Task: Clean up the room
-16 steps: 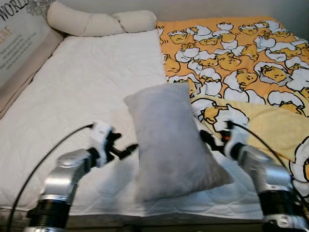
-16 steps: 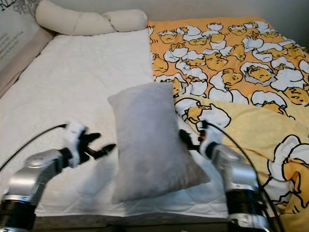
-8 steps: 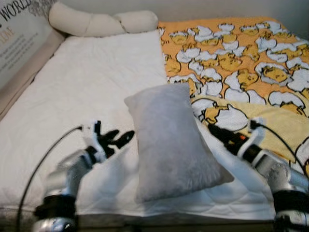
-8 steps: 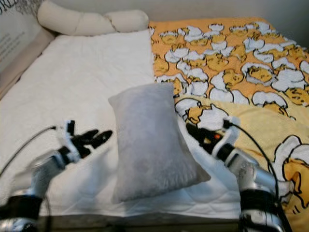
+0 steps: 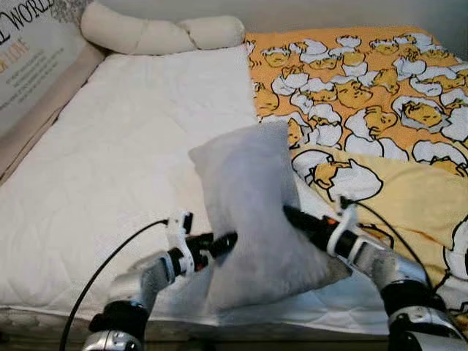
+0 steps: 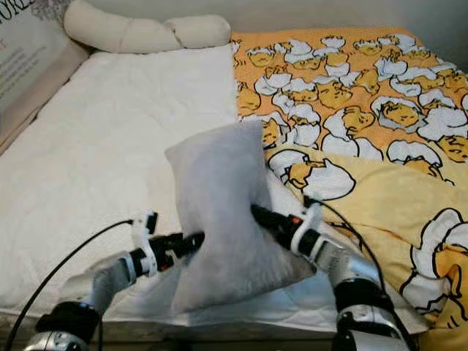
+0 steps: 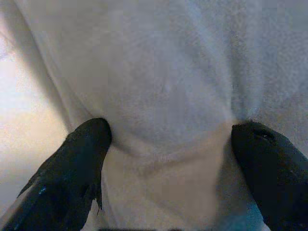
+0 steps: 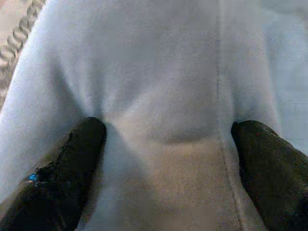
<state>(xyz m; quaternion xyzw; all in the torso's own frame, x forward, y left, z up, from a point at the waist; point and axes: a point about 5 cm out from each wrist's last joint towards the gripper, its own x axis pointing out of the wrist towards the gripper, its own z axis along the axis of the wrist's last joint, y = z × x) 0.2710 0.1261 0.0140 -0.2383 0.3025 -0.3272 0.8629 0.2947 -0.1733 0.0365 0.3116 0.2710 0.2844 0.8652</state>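
A grey pillow (image 5: 252, 212) is lying flat near the foot edge of the bed (image 5: 124, 168), its lower end resting on the white quilted mattress cover and its upper corner pointing toward the orange cartoon-print duvet (image 5: 365, 88); the left gripper (image 5: 221, 243) is pressing into the pillow's left side, and the right gripper (image 5: 292, 216) is pressing into its right side, so that the pillow is sitting between the two; in the left wrist view the black fingers (image 7: 77, 163) are spread wide with the grey fabric bulging between them and dented at each tip; in the right wrist view the fingers (image 8: 72, 159) are likewise spread wide, each tip sinking into the pillow's surface; a cream knotted bolster (image 5: 157, 33) is lying at the head of the bed, well apart from the pillow; a printed headboard panel (image 5: 33, 55) is running along the bed's left side.
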